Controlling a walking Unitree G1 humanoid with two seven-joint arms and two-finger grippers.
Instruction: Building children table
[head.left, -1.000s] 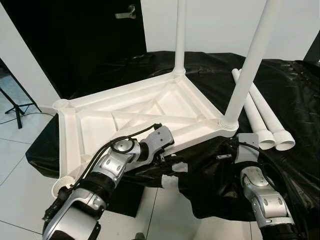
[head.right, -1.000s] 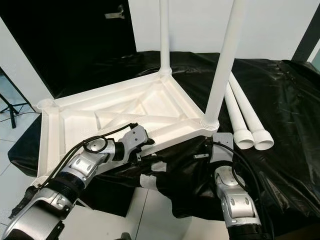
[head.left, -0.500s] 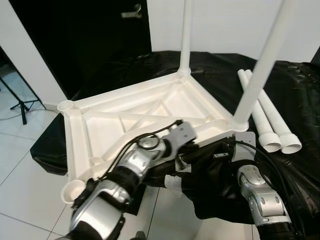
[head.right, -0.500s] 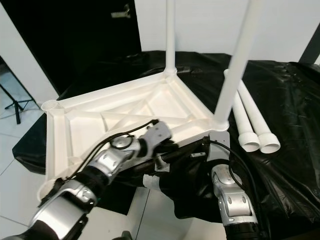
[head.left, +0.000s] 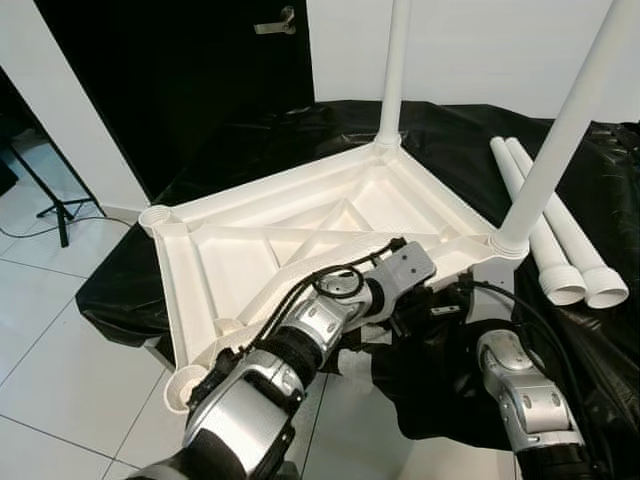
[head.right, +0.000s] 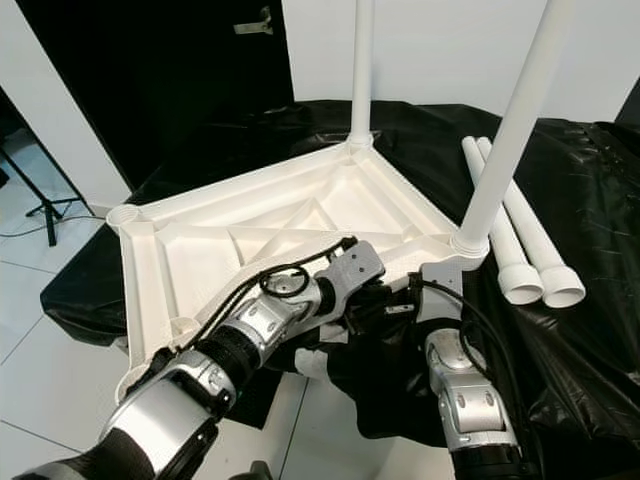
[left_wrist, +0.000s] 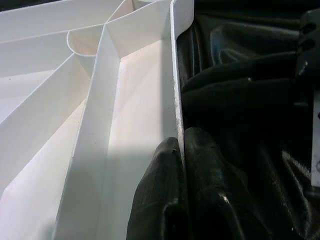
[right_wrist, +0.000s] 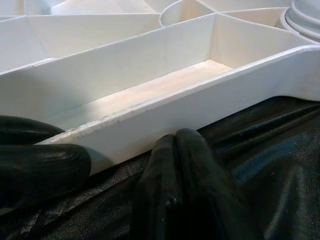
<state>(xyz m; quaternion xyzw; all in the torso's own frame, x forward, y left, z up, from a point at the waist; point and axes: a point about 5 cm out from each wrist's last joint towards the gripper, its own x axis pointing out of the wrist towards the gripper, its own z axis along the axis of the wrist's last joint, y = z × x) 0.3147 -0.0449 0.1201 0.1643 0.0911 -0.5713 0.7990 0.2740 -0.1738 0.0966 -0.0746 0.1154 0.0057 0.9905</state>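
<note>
Black-draped table (head.left: 300, 130) carries the work. Left claw (left_wrist: 182, 150) has slid along the near rim of the upturned white tabletop (head.left: 300, 225) toward its right corner, fingers clamped on that rim; right claw (right_wrist: 172, 145) shut, touching the rim outside. Likely repositioning. Two legs fitted, two loose legs (head.left: 545, 235) at right edge.

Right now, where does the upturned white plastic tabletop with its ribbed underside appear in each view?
Left eye view: upturned white plastic tabletop centre frame on the black cover.
Right eye view: same, slightly further left.
Left wrist view: its rim runs between the left gripper's fingers.
Right wrist view: its side wall crosses the frame above the right gripper's finger.
Shared landmark: the near rim.
</note>
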